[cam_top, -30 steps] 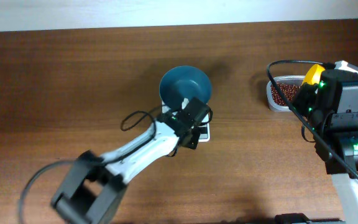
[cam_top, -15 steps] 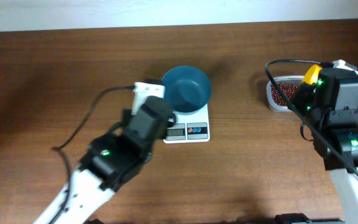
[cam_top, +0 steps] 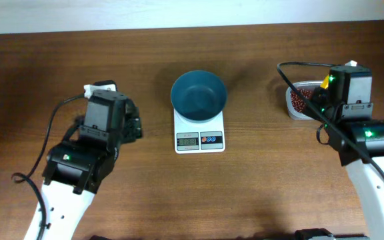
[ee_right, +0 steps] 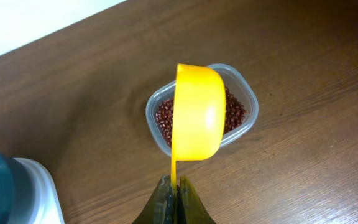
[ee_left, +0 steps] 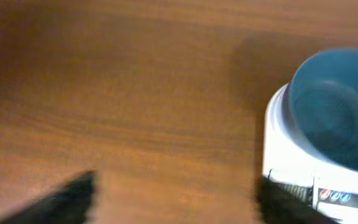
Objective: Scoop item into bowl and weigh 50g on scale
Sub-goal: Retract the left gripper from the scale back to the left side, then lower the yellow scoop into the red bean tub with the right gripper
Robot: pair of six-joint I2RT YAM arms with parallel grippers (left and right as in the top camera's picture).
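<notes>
— Leftward, off the scale point(cam_top: 199, 139), is where the left gripper point(ee_left: 178, 202) has swung since a second ago; its fingers stand wide, with nothing between them.
— And the beans point(ee_right: 235, 115)?
— In the tub point(ee_right: 250, 99), right of the overhead frame. Centre, the bowl point(cam_top: 199, 97) sits empty on the scale.
— The scoop point(ee_right: 197, 112)?
— Its handle is clamped in the right gripper point(ee_right: 176, 186), high above the tub. The first scoop looks to be in hand; next it should dip in and dig.

The overhead view looks straight down on the whole worktop point(cam_top: 59, 60), scale point(cam_top: 199, 139) and bowl point(cam_top: 199, 97) at centre. The left wrist view, closer and blurred, shares both at its right edge. The right wrist view looks down on the tub point(ee_right: 251, 118), bowl at lower left.
</notes>
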